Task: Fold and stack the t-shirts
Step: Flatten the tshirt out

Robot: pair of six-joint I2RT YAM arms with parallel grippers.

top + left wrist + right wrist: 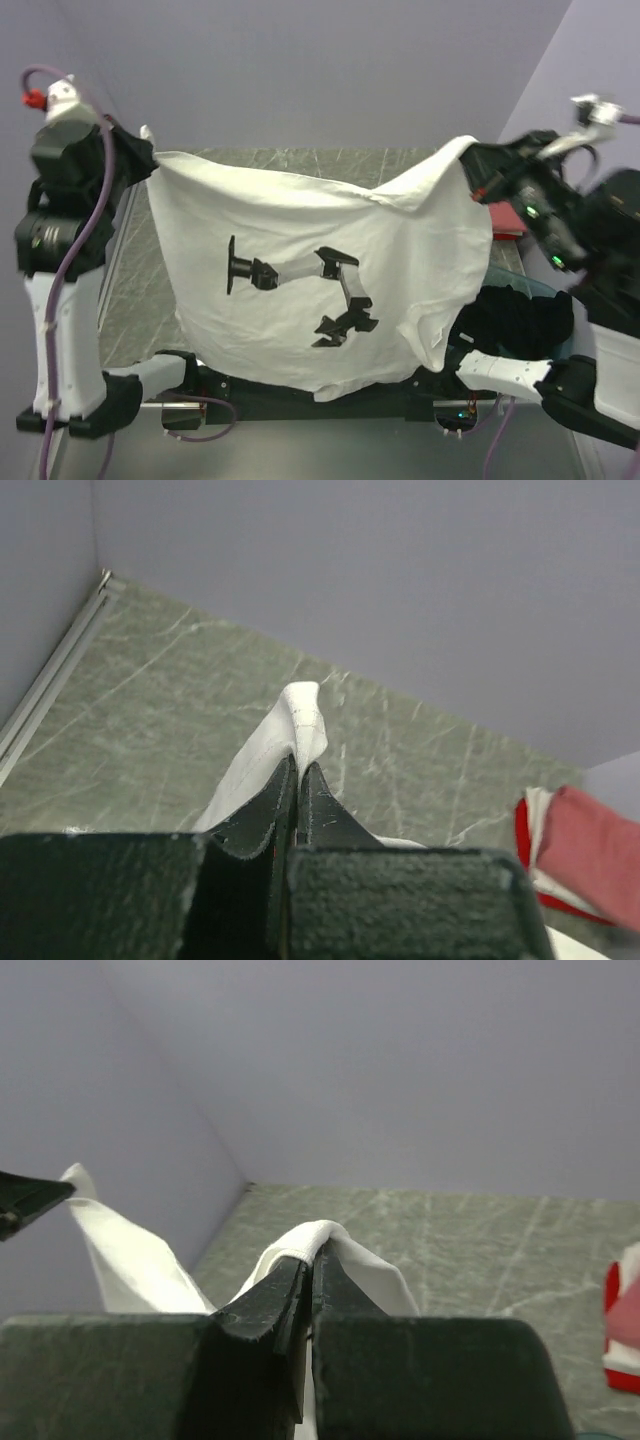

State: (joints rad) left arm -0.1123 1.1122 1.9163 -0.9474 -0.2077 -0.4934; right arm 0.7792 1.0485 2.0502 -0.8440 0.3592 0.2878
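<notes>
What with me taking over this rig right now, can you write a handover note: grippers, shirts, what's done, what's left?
Left gripper: shut on one upper corner of the white t-shirt.
Right gripper: shut on the opposite upper corner.
The shirt hangs spread between them above the table, dark graphic showing.
Pink and red shirts lie piled at the table's right side; the black shirt sits bunched by the right arm's base.
Done: apparently that pile.
Left: lay the white one down, fold, stack; then the black one.
</notes>
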